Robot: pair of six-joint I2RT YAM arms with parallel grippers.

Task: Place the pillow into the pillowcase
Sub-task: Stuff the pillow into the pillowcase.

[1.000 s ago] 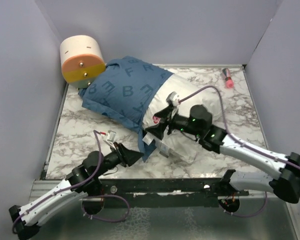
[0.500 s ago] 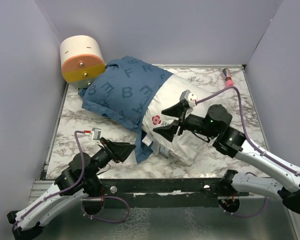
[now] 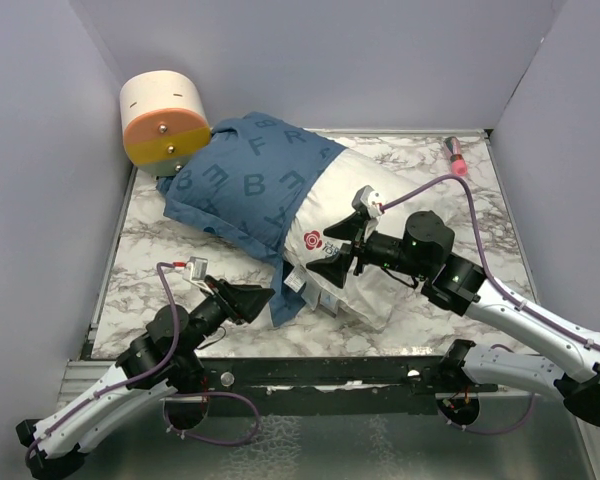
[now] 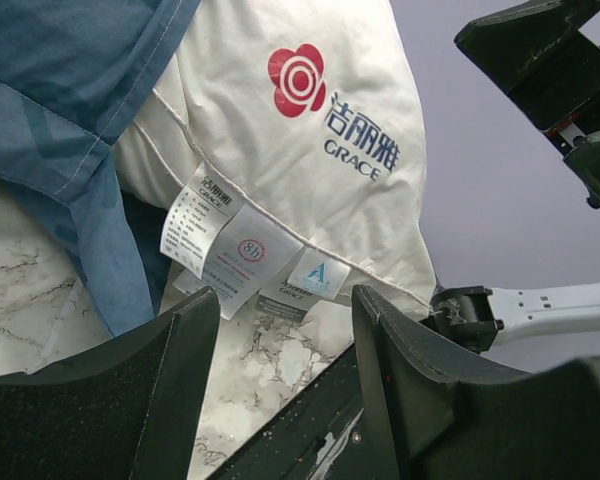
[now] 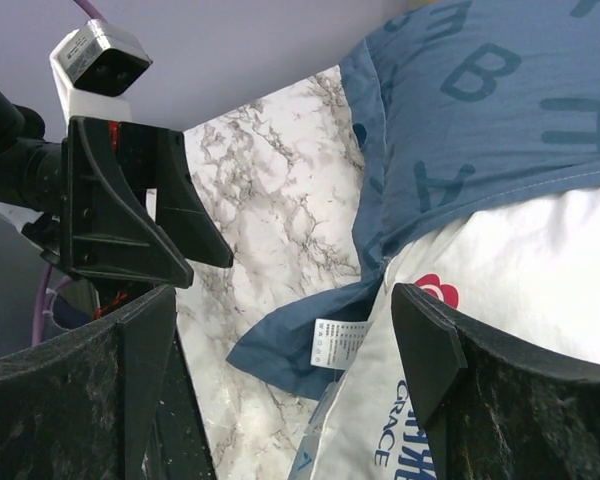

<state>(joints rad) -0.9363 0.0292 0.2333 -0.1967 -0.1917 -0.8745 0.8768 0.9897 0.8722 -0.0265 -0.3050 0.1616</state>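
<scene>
Your left gripper [image 3: 260, 297] has backed off. A second ago it was pushed in against the loose flap of the hem [image 3: 285, 300]; now it sits just short of that flap, jaws spread and nothing between them. From its wrist camera you see the blue edge, the sewn-in labels [image 4: 240, 250] and the white pillow with its logo beyond the fingers.

The pillowcase [image 3: 245, 180] has not gained any ground in that second. It covers the far-left half of the pillow [image 3: 352, 182], and its open edge runs across the middle, just left of the red flower logo [image 3: 312, 239]. The near-right half, with the logo and labels, lies bare on the marble table [image 3: 180, 250].

Your right gripper [image 3: 320, 253] has changed too. It was already open above the pillow beside the logo, then rose a little, and it now hovers over the same spot with jaws wide and empty.

So neither arm holds anything, and this looks like a pause between pulls (a re-grip, most likely). I judge the job about half done. You probably need to take the hem again and draw it toward the bare end. The fabric is thin and could slip back once let go.
</scene>
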